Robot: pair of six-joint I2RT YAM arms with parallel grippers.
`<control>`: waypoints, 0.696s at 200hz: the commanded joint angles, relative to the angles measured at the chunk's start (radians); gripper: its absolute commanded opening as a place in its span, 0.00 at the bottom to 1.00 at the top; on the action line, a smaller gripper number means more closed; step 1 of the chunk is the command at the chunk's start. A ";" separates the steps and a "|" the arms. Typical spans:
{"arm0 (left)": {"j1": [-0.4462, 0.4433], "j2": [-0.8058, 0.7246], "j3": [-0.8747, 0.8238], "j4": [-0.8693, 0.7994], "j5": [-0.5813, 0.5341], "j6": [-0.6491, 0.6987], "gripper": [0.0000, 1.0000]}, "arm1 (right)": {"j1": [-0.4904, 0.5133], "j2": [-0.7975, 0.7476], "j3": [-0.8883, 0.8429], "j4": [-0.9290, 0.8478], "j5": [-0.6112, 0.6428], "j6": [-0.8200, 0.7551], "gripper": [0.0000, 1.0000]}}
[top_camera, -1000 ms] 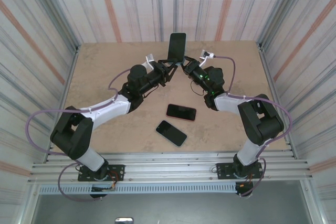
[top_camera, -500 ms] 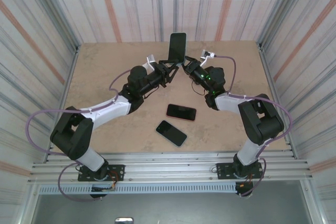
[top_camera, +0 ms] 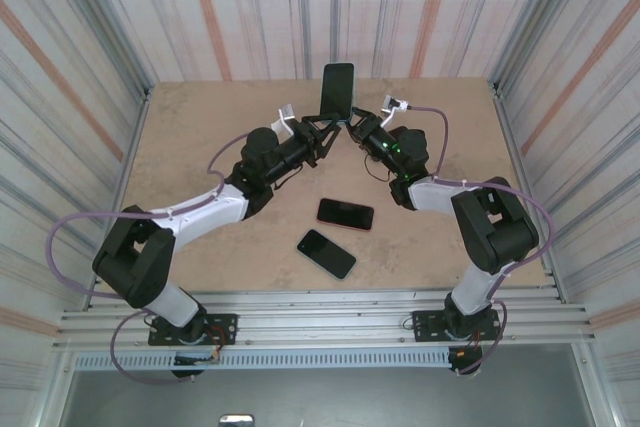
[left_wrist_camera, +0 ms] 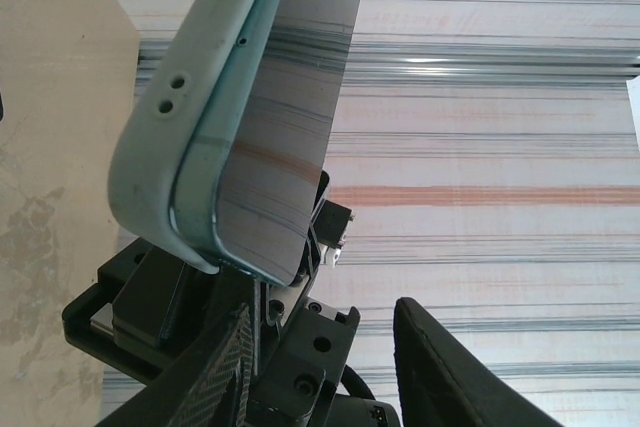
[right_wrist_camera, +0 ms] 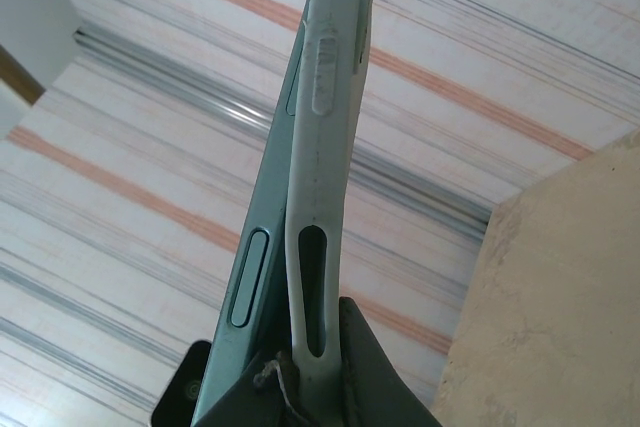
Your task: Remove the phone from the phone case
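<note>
Phone (top_camera: 337, 90) is held out just beyond the two grippers, its near end between their fingertips, and it sits in its case (left_wrist_camera: 150, 147). Its long axis runs nearly level from the grippers, tilted a little. The top end points toward the back wall and the dark screen faces mostly up.

The right gripper (top_camera: 352, 125) is clamped tight on the near edge of the case, its fingers (right_wrist_camera: 365, 377) pressed together around the pale strip. Just beyond that grip, the case edge bows slightly off the side of the phone.

The left gripper (top_camera: 325, 134) has its jaws partly apart. One finger (left_wrist_camera: 215, 367) sits right under the phone's bottom corner and the other stands clear to the side. Whether the near finger touches the phone cannot be told.

There is one case and three phones. The two other phones (top_camera: 345, 214) (top_camera: 326, 254) lie flat on the table (top_camera: 200, 147), behind the grippers toward the bases and close together without touching.
</note>
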 commanded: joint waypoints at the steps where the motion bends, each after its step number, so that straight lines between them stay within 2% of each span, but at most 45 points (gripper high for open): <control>1: 0.011 0.016 0.005 0.043 -0.013 -0.002 0.42 | 0.002 -0.007 0.017 0.089 -0.021 0.012 0.00; 87: 0.036 0.042 0.037 0.061 -0.024 -0.015 0.40 | 0.011 0.001 0.008 0.095 -0.031 0.000 0.00; 139: 0.011 0.027 0.022 0.055 0.010 -0.025 0.42 | -0.003 0.016 0.001 0.110 -0.024 0.006 0.00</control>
